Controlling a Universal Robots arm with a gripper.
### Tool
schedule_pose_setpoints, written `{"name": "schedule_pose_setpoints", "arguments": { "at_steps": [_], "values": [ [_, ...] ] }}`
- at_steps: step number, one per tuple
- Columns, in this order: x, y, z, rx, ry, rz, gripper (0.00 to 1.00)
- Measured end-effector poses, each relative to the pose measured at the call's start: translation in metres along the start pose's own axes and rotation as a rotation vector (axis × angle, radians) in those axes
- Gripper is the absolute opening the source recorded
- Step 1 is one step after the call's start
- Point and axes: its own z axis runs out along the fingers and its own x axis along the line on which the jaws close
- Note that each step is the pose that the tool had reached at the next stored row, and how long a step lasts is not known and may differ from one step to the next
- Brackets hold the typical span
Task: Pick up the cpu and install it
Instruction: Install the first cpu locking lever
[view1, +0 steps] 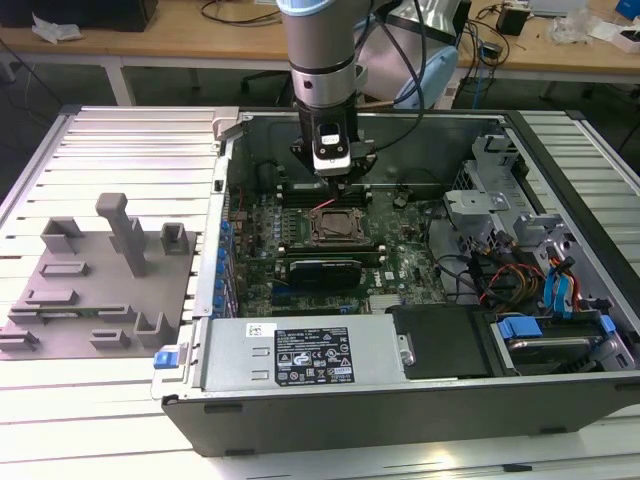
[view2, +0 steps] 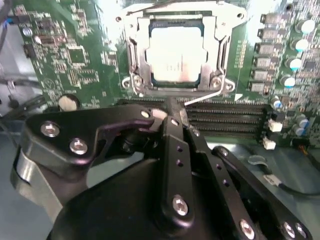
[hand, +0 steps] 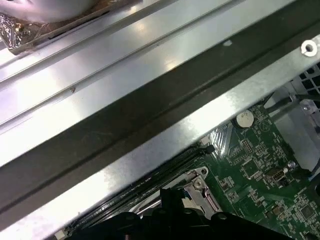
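The cpu (view2: 172, 60), a flat square chip with a silvery-white top, lies inside the motherboard socket with the metal frame (view2: 134, 60) around it. My gripper (view2: 175, 111) hangs just off the socket's edge, on the side of the memory slots (view2: 225, 119). It is shut, with nothing between its fingers. In the exterior view the gripper (view1: 335, 183) stands inside the open computer case, just behind the socket (view1: 335, 225). A corner of the socket frame (hand: 197, 186) shows in the first wrist view.
A grey plastic tray (view1: 95, 270) with upright pegs lies on the exterior view's left. The power supply (view1: 300, 355) spans the case's near side. A drive cage and coloured cables (view1: 520, 260) fill the right. The metal case wall (hand: 150, 115) runs close behind the gripper.
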Motion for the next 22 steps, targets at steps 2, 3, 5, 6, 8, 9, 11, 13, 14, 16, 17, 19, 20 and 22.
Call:
{"name": "schedule_pose_setpoints", "arguments": {
  "at_steps": [2, 3, 5, 6, 8, 9, 11, 13, 14, 16, 17, 19, 20, 22],
  "values": [
    [0.0000, -0.0001, 0.0000, -0.0094, 0.0059, 0.002, 0.11],
    [0.0000, -0.0001, 0.0001, -0.0179, 0.0110, 0.004, 0.11],
    [0.0001, -0.0001, 0.0007, -0.0395, 0.0239, 0.008, 0.11],
    [0.0002, -0.0002, 0.0011, -0.0442, 0.0268, 0.009, 0.11],
    [0.0003, -0.0003, 0.0023, -0.0583, 0.0355, 0.012, 0.11],
    [0.0005, -0.0004, 0.0031, -0.0615, 0.0374, 0.013, 0.11],
    [0.0008, -0.0006, 0.0054, -0.0634, 0.0387, 0.013, 0.11],
    [0.0008, -0.0009, 0.0063, -0.0632, 0.0388, 0.013, 0.11],
    [0.0007, -0.0013, 0.0071, -0.0635, 0.0387, 0.013, 0.11],
    [0.0004, -0.0022, 0.0091, -0.0636, 0.0388, 0.012, 0.11],
    [0.0002, -0.0026, 0.0098, -0.0635, 0.0388, 0.012, 0.11],
    [-0.0006, -0.0037, 0.0131, -0.0636, 0.0389, 0.012, 0.11],
    [-0.0011, -0.0035, 0.0151, -0.0636, 0.0390, 0.011, 0.11],
    [-0.0034, -0.0022, 0.0175, -0.0635, 0.0391, 0.011, 0.11]
  ]
}}
